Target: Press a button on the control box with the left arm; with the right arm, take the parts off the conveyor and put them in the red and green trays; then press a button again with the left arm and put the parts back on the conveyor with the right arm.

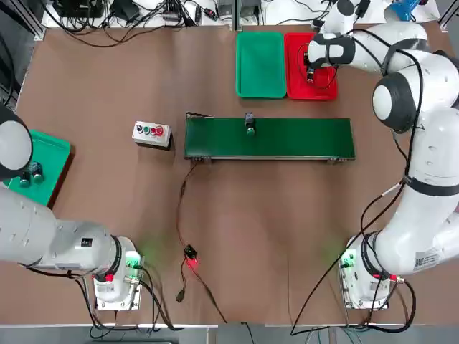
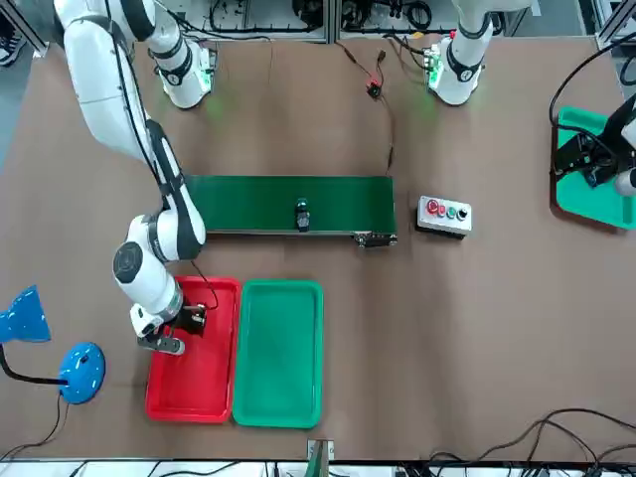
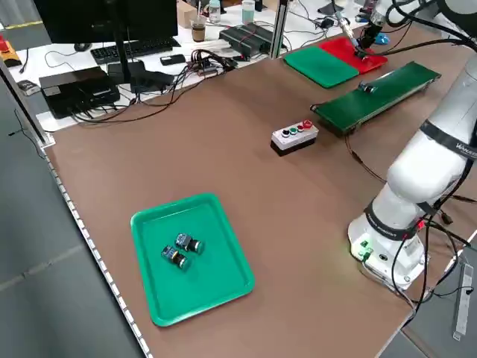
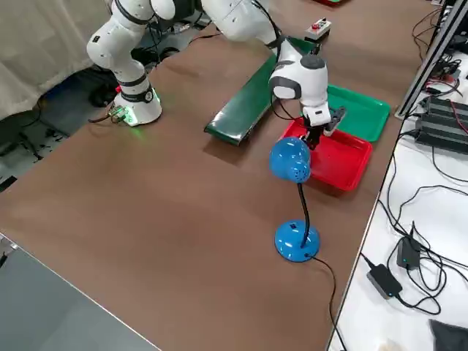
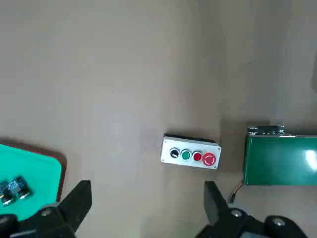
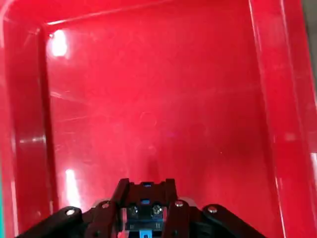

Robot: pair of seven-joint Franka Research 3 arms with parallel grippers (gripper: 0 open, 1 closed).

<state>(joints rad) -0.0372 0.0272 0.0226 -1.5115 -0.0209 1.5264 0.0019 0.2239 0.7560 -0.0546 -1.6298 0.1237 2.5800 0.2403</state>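
My right gripper point(image 6: 145, 218) is shut on a small black part point(image 6: 145, 210) with a blue face, held low over the red tray point(image 6: 148, 99). From the front, that gripper point(image 2: 185, 320) hangs above the left side of the red tray point(image 2: 194, 383). The green tray point(image 2: 278, 353) beside it holds nothing. One dark part point(image 1: 249, 123) lies on the green conveyor point(image 1: 301, 137). The control box point(image 1: 152, 133), with black, green and red buttons, sits left of the belt. My left gripper point(image 5: 146, 203) hovers open, high and well short of the control box point(image 5: 190, 151).
A second green tray point(image 3: 190, 257) with two small parts point(image 3: 180, 250) lies at the table's left edge under my left arm. A blue desk lamp point(image 4: 292, 164) stands beside the red tray. Cables point(image 1: 188, 251) trail from the conveyor toward the bases.
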